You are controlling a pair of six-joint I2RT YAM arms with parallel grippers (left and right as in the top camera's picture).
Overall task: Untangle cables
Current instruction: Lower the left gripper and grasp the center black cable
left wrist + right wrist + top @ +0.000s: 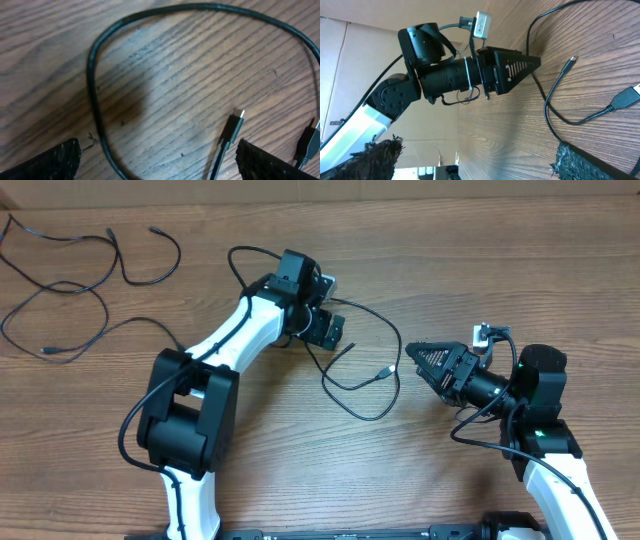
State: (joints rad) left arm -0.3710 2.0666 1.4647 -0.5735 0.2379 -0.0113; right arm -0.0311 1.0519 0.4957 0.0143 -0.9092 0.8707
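Note:
A thin black cable [398, 392] lies in a loose loop at the middle of the table, and its small silver-tipped plug [389, 370] points right. My left gripper [327, 330] hovers open just over the loop's left side. In the left wrist view the cable [92, 85] curves between the open fingers [50, 162], with a plug [235, 125] near the right one. My right gripper [414, 354] is open, aimed left, a short way right of the plug. More cables [178, 252] lie spread at the far left. The right wrist view shows the plug [572, 60] and a flat USB plug [627, 97].
The left arm's white link [235, 330] runs diagonally across the table's left half from its black base [185, 415]. The right arm's base [540, 410] sits at the right. A cardboard wall [365, 75] stands beyond the table's far edge.

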